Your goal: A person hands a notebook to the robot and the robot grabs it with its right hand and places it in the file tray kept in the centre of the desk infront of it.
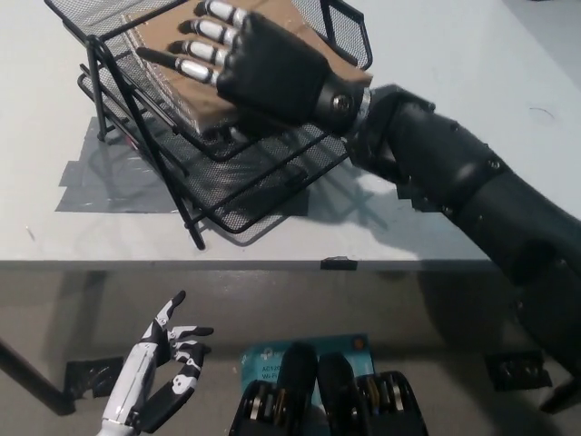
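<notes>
The brown spiral notebook (192, 102) lies in the middle tier of the black wire file tray (263, 186) at the top left of the desk. My black right hand (259, 64) rests flat on top of the notebook, fingers (204, 47) stretched out and apart towards the tray's back, so it is open. The hand covers the middle of the notebook; its left, far and right parts show. My white left hand (168, 363) hangs open at the lower left, below the desk's front edge.
The tray stands on the white desk (436, 245), over a patch of grey tape (100, 186). The desk's front edge runs across the middle of the picture. A blue packet (272, 359) lies on the floor below.
</notes>
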Controlling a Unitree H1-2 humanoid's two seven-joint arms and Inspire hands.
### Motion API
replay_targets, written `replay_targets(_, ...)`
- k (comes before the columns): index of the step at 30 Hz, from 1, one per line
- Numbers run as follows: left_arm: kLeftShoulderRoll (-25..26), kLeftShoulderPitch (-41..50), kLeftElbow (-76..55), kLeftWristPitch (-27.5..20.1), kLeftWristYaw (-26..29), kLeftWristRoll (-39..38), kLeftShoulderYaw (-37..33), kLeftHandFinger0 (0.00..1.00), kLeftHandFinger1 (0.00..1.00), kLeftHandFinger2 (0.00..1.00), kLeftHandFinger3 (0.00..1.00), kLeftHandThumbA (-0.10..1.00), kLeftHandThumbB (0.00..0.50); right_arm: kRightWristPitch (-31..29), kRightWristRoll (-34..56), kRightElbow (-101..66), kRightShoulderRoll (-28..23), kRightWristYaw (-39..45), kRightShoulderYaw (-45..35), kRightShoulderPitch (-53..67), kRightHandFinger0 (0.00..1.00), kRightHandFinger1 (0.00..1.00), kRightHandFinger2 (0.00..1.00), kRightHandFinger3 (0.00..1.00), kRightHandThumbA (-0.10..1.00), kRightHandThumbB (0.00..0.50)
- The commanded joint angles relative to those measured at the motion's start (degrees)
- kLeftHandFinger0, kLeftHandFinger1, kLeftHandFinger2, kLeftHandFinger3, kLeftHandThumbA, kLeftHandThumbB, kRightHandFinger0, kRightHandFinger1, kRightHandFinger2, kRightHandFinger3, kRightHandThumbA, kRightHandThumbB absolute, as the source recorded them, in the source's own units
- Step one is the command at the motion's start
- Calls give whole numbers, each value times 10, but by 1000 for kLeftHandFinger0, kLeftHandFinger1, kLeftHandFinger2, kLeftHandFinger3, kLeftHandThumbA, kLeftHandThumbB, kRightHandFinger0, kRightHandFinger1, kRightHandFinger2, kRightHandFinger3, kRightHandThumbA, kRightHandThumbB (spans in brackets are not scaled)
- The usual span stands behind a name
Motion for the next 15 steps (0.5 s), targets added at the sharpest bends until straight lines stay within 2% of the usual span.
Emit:
replay_targets(1,10,-9,-15,-18,0,6,1,434,550,672,1000,549,235,152,273,-173,-49,575,-109,8,1000,1000,1000,1000,890,500)
replay_targets(2,10,-8,-16,-15,-1,3,1,430,541,663,1000,540,243,168,295,-190,-59,611,-116,13,1000,1000,1000,1000,849,500)
replay_targets(8,10,-7,-14,-17,1,4,1,421,532,656,1000,528,239,219,352,-252,-104,730,-132,12,1000,1000,1000,1000,795,500)
replay_targets(12,8,-8,-15,-14,-1,1,0,427,532,654,1000,509,245,252,379,-306,-141,802,-133,5,1000,1000,1000,1000,847,500)
replay_targets(15,8,-11,-11,-17,0,2,1,430,532,650,1000,501,238,298,421,-369,-176,863,-132,0,1000,1000,1000,1000,785,500)
